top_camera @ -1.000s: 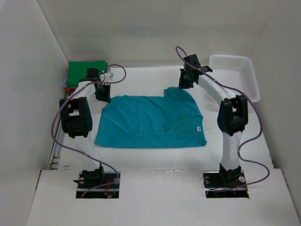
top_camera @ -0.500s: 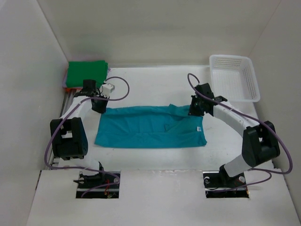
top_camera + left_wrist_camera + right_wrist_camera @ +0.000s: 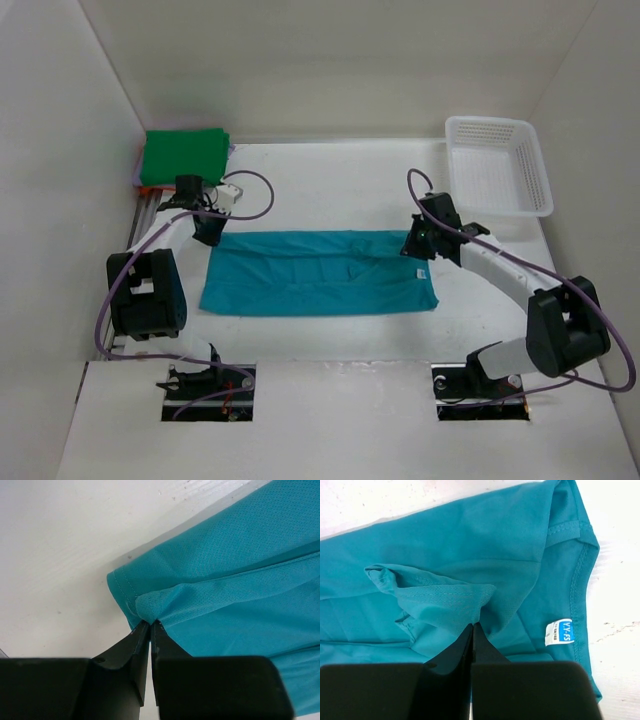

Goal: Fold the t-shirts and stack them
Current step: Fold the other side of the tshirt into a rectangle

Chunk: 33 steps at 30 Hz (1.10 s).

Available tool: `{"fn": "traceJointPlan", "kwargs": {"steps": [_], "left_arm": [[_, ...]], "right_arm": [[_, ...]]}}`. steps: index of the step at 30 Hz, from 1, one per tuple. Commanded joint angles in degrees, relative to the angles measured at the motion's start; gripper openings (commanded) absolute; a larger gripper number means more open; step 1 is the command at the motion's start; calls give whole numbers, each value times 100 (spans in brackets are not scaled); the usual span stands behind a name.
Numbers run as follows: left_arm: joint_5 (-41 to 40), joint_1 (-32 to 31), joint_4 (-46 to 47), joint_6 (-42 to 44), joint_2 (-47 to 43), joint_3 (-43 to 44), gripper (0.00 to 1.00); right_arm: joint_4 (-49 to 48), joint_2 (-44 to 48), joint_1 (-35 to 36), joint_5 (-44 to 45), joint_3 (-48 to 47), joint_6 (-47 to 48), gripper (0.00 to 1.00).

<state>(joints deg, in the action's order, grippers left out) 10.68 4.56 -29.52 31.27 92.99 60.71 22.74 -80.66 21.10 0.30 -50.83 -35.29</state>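
The teal blue t-shirt (image 3: 320, 272) lies across the middle of the table, folded into a long band. My left gripper (image 3: 210, 232) is shut on its far left corner (image 3: 150, 607). My right gripper (image 3: 418, 246) is shut on a fold of the same shirt near its far right end (image 3: 455, 605), beside the white neck label (image 3: 560, 631). A folded green t-shirt (image 3: 183, 155) lies on top of a pile at the far left corner, with an orange edge (image 3: 146, 190) showing under it. The lavender t-shirt is mostly hidden.
A white plastic mesh basket (image 3: 497, 165) stands at the far right. White walls close in the table on the left, back and right. The arm bases (image 3: 208, 380) sit at the near edge.
Both grippers have pulled the far edge of the teal shirt toward the near side, folding it over. The shirt is now a narrower band.
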Motion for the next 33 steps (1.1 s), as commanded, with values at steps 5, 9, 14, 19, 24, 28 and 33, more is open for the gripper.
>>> {"fn": "traceJointPlan", "kwargs": {"steps": [5,9,14,19,24,28,33], "left_arm": [[-39,120,175,239,-264,-278,10],[-83,164,78,336,-500,-480,24],[-101,471,-185,608,-887,-525,35],[-75,674,-537,898,-976,-341,37],[-13,613,-407,820,-915,-156,41],[-74,191,-11,495,-678,-85,43],[-171,-73,236,143,-195,-42,46]], "right_arm": [[-270,227,118,-3,450,-206,0],[80,261,118,-153,574,-171,11],[388,1226,118,-275,653,-57,31],[416,1554,222,-566,118,75,36],[-6,-59,416,-460,-1040,224,16],[-296,-1484,416,-530,-1999,233,0],[-104,-2488,565,-1013,-2660,321,0]]}}
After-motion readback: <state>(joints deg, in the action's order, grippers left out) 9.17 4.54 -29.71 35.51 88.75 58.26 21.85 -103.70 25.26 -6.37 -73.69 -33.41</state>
